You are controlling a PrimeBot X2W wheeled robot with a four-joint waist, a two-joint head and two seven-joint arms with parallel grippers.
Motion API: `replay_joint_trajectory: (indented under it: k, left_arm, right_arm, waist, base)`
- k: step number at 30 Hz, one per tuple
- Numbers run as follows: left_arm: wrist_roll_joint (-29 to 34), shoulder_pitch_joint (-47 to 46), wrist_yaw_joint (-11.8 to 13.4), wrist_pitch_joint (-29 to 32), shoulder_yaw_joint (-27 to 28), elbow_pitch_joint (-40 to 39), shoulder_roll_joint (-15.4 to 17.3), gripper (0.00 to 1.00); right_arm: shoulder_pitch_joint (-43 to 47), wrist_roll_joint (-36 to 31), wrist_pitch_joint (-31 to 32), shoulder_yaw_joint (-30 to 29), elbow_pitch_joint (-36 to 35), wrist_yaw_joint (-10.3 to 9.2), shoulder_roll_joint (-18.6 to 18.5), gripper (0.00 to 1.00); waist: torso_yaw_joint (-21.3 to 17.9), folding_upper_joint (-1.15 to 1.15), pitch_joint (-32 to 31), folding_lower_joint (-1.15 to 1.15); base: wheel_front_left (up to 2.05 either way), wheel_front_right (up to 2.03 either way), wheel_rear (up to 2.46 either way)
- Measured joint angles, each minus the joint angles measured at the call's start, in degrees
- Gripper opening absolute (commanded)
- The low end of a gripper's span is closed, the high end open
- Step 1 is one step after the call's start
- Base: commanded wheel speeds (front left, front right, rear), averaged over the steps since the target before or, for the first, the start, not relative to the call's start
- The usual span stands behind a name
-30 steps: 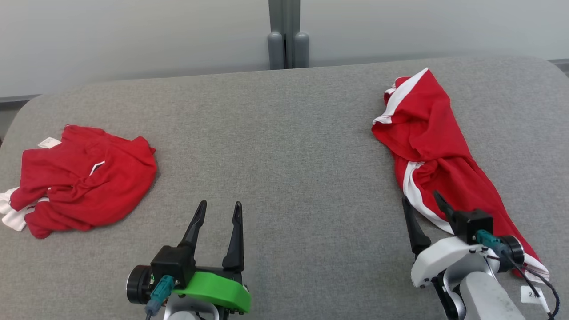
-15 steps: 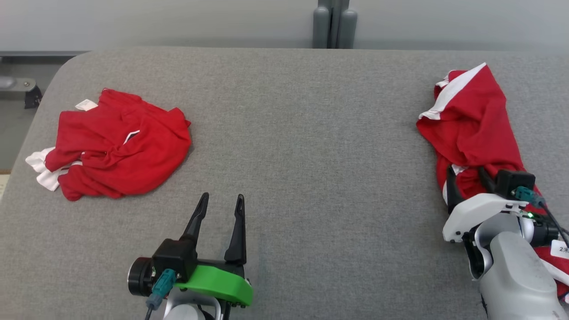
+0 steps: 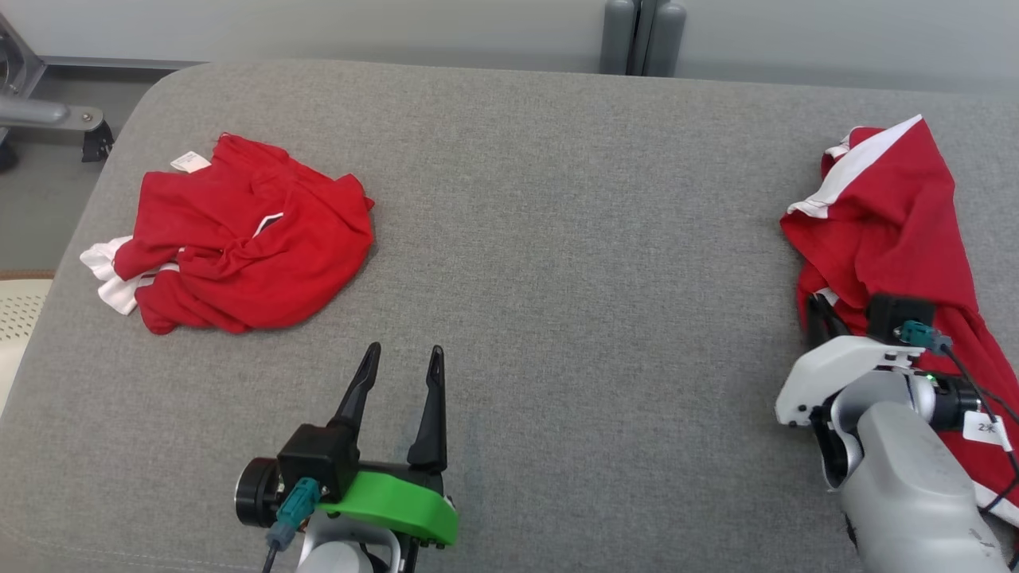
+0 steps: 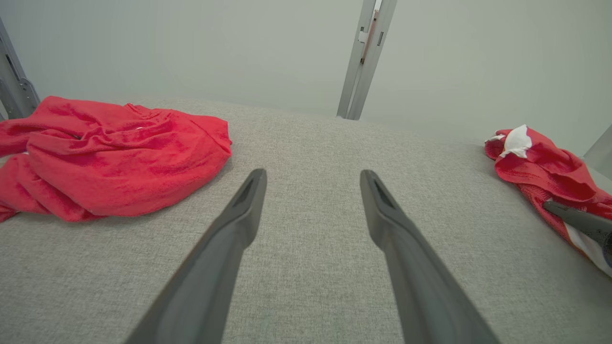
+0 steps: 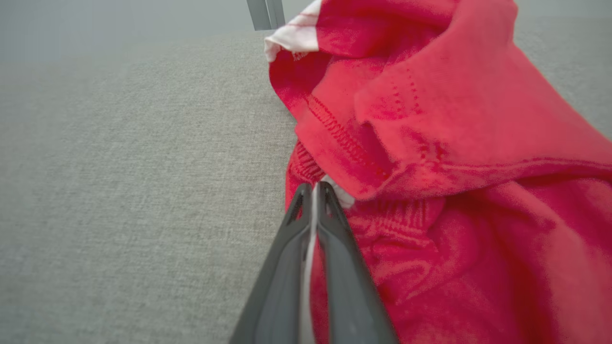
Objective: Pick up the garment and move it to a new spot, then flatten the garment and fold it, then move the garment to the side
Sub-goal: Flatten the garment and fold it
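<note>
A long red garment (image 3: 892,215) with white stripes lies crumpled along the right side of the grey cushioned surface (image 3: 573,239). My right gripper (image 3: 820,306) sits at its left edge, about halfway down its length. In the right wrist view the right gripper (image 5: 315,188) is shut, with a sliver of white fabric of the garment (image 5: 454,119) pinched between the fingers at a red hem. My left gripper (image 3: 402,354) stands open over bare surface at the front middle, holding nothing. The left wrist view has the left gripper (image 4: 313,174) open and the garment (image 4: 540,165) far right.
A second red garment (image 3: 247,239) with a white tag lies bunched at the left, also visible in the left wrist view (image 4: 110,153). A grey post (image 3: 643,36) stands behind the surface. A metal frame (image 3: 48,111) is beyond the left corner.
The camera view has shifted. My right gripper has pushed forward into the garment's edge and gone from open to shut on it. The left gripper stays open and still.
</note>
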Motion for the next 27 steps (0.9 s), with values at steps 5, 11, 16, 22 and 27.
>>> replay_joint_trajectory:
  k: [5,11,16,22,27]
  left_arm:
    - [-0.1,0.2,0.0,0.0,0.2,0.2,0.0,1.00]
    - [-0.5,0.5,0.0,0.0,0.0,0.3,0.0,1.00]
    - [-0.6,0.7,-0.3,0.0,-0.1,0.3,0.0,1.00]
    - [-0.5,1.1,-0.4,0.0,-0.3,0.4,0.0,1.00]
    - [-0.2,1.5,-0.5,0.0,0.5,0.7,0.0,1.00]
  right_arm:
    - [0.3,5.6,-1.1,10.9,-4.8,0.00,2.0,0.00]
    - [2.9,13.2,-1.3,28.4,-13.8,0.00,1.6,0.00]
    - [3.0,16.4,-1.4,42.5,-16.7,0.00,-1.1,0.00]
    - [0.2,18.4,-1.4,54.4,-15.7,0.01,-1.8,1.00]
    - [-0.4,21.5,-1.4,55.6,-14.6,0.01,-2.2,1.00]
  waist:
    - [-0.3,0.00,-1.5,0.00]
    - [-0.6,0.00,-3.1,0.00]
    - [0.2,0.00,-3.4,0.00]
    - [1.1,0.00,-3.3,0.00]
    - [0.4,0.00,-3.5,0.00]
  base:
    - [0.00,0.00,0.00]
    - [0.00,0.00,0.00]
    - [0.00,0.00,0.00]
    - [0.00,0.00,0.00]
    - [0.00,0.00,0.00]
